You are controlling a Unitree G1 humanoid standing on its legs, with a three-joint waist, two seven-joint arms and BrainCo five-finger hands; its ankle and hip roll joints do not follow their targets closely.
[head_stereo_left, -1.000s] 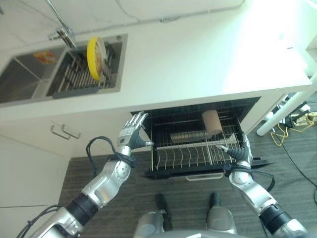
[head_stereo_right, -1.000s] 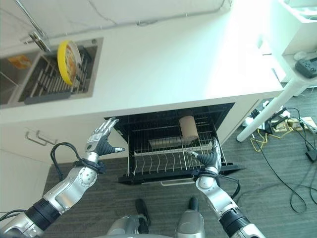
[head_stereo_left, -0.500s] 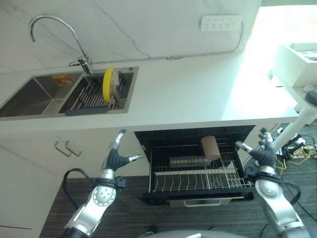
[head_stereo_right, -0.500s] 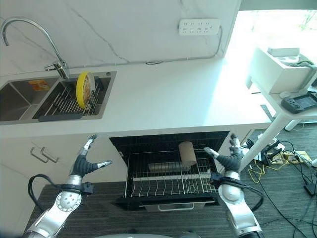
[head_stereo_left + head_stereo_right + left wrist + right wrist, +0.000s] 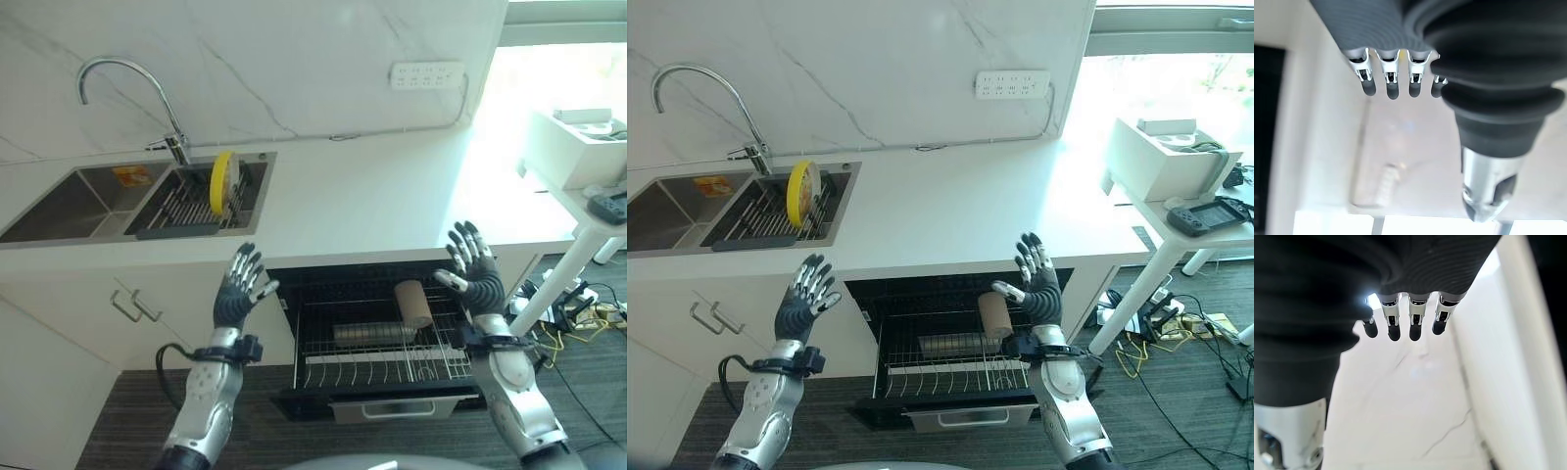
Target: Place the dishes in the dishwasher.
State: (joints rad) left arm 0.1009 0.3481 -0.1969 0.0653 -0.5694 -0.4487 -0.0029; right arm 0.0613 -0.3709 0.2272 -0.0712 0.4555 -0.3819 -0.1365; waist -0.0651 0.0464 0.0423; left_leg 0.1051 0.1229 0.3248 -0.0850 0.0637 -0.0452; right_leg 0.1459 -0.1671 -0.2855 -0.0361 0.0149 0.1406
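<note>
Silver, dark-tipped fingers (image 5: 242, 262) of the left hand (image 5: 235, 294) are spread straight and apart, holding nothing, raised in front of the white counter's (image 5: 372, 196) edge. The right hand (image 5: 476, 275) is raised the same way, its fingers fanned out and empty, thumb pointing toward the other hand. Between and below the two hands sits the open dishwasher (image 5: 377, 338), its wire rack (image 5: 372, 364) pulled out under the counter. In the rack, just beside the right hand's thumb, a brown cup (image 5: 412, 304) lies tilted on its side, and a grey cylindrical item (image 5: 364, 335) lies flat next to it, nearer the left hand. Well beyond the left hand's fingertips, up on the counter, a yellow plate (image 5: 222, 183) stands on edge in a drying rack (image 5: 181, 204) set in the sink (image 5: 73, 201), below a curved tap (image 5: 127, 93). White cupboard fronts with a metal handle (image 5: 132, 305) lie outward of the left hand.
</note>
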